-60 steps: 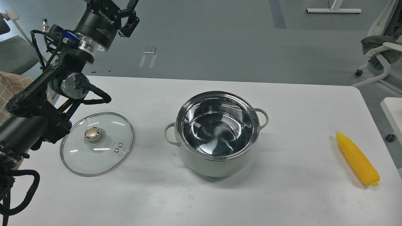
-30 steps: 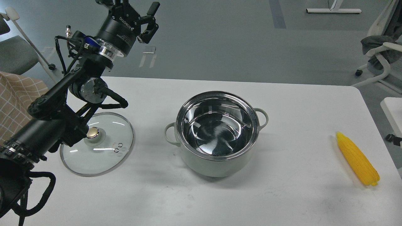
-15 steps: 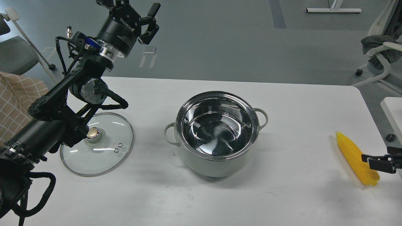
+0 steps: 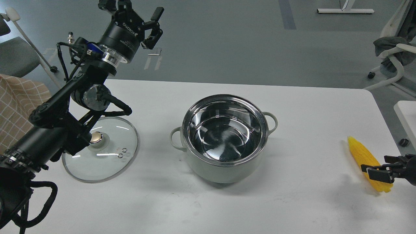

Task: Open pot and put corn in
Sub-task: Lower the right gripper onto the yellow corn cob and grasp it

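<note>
The pale grey-green pot (image 4: pixel 218 173) stands open in the middle of the white table, its shiny steel inside empty. The yellow corn (image 4: pixel 360 152) lies near the table's right edge, tip pointing away from me. My right gripper (image 4: pixel 381 166) comes in from the right edge, low over the corn's thick near end, its two fingers apart, one on each side of the cob. My left gripper (image 4: pixel 135 9) is open and empty, raised high beyond the table's far left edge.
The round glass lid (image 4: pixel 109 165) with a gold knob lies flat on the table (image 4: pixel 308 107) left of the pot, partly under my left arm. Office chairs stand on the floor at the far left and far right.
My right gripper has come in from the right edge and moved left over the corn's thick end. My left arm moved only a little and now holds nearly still.
</note>
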Controlling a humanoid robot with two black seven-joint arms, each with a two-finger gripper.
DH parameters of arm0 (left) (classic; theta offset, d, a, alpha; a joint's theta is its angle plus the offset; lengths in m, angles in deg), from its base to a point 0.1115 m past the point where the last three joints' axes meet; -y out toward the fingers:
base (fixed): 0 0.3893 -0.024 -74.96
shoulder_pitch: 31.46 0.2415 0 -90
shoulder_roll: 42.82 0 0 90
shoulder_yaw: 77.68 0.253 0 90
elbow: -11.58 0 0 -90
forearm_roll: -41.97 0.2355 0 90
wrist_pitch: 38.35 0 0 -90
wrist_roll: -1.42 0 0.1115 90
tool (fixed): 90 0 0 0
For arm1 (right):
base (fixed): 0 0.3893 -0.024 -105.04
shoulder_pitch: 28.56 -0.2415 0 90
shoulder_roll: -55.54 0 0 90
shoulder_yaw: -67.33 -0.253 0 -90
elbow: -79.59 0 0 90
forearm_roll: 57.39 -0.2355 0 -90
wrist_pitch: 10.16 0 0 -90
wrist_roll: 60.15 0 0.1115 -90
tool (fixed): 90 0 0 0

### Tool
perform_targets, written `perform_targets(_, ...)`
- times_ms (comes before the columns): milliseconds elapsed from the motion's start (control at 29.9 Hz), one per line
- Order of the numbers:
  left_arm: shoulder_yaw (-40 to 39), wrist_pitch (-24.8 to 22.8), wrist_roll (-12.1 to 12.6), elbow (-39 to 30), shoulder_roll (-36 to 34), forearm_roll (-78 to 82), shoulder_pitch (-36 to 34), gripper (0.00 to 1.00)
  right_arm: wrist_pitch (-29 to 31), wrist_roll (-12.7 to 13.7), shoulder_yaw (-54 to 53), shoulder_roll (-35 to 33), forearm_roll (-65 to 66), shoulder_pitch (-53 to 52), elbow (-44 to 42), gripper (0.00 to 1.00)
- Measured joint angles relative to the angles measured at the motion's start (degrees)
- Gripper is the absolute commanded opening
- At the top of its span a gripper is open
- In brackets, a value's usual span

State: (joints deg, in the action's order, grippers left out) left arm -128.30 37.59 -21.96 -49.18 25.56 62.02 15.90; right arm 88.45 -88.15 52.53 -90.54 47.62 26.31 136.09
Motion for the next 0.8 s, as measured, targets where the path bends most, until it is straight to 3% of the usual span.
perform_targets(100,0.0,0.0,0.0,0.0,0.0,0.0,0.0,0.98,0.0,0.0,0.2,0.3,0.9,-0.2,-0.3,0.66)
perform_targets(234,0.0,0.0,0.0,0.0,0.0,0.0,0.1,0.98,0.1,0.0,0.7,1.2,2.6,-0.3,-1.6,0.59)
perform_targets(335,0.0,0.0,0.0,0.0,0.0,0.0,0.1,0.98,0.3,0.0,1.2,1.8,2.9,-0.4,-2.1,0.48)
perform_targets(368,0.0,0.0,0.0,0.0,0.0,0.0,0.1,0.98,0.4,0.0,1.3,1.9,2.9,-0.5,-2.2,0.35)
perform_targets(468,0.0,0.0,0.0,-0.1,-0.1,0.0,0.2,0.98,0.5,0.0,1.4,2.0,2.9,-0.5,-2.2,0.11)
perform_targets(535,0.0,0.0,0.0,-0.2,-0.1,0.0,0.2,0.98,0.5,0.0,1.4,2.0,2.9,-0.5,-2.2,0.02)
perform_targets(803,-0.1,0.1,0.0,-0.3,-0.1,0.0,0.5,0.98,0.5,0.0,1.3,-0.2,2.3,-1.1,1.1,0.00)
